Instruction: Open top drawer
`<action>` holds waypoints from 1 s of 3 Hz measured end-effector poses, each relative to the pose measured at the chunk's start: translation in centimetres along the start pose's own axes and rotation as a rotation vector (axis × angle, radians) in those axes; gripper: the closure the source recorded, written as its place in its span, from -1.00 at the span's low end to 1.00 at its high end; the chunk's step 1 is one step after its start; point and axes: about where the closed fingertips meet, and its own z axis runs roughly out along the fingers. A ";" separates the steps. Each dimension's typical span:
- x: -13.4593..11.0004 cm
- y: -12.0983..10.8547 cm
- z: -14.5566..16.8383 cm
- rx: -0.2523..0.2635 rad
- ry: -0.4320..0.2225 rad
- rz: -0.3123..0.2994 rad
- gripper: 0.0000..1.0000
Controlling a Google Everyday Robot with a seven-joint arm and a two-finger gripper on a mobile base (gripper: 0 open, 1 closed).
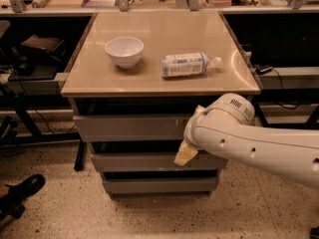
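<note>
the top drawer (127, 127) sits directly under the front edge of the bench (164, 29). its flat grey front looks shut or very nearly so, above the narrower middle drawer (134, 162) and bottom drawer (159, 185). the front has no handle, which is likely why the arm comes in low past the front right corner of the bench. the gripper (185, 154) hangs just below the right end of the top drawer's front, across the right part of the middle drawer, with its pale tip angled down and to the left. from there it would probably need the lower lip, or the dark gap under that front, to get any purchase. whether the gripper is open or closed cannot be told, and nothing can be seen in its hold.

on the bench a white bowl (124, 51) stands upright towards the left edge. a plastic bottle (187, 64) lies on its side right of centre, nearer the front edge. neither is in the drawer's way, though a sharp tug might set the bottle rolling. the pull looks not yet begun.
</note>
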 end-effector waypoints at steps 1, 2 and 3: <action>0.0 0.0 0.0 0.000 0.000 0.000 -1.00; 1.5 -1.3 1.8 0.014 -0.046 0.033 -1.00; 4.2 -5.5 6.2 0.067 -0.045 0.064 -1.00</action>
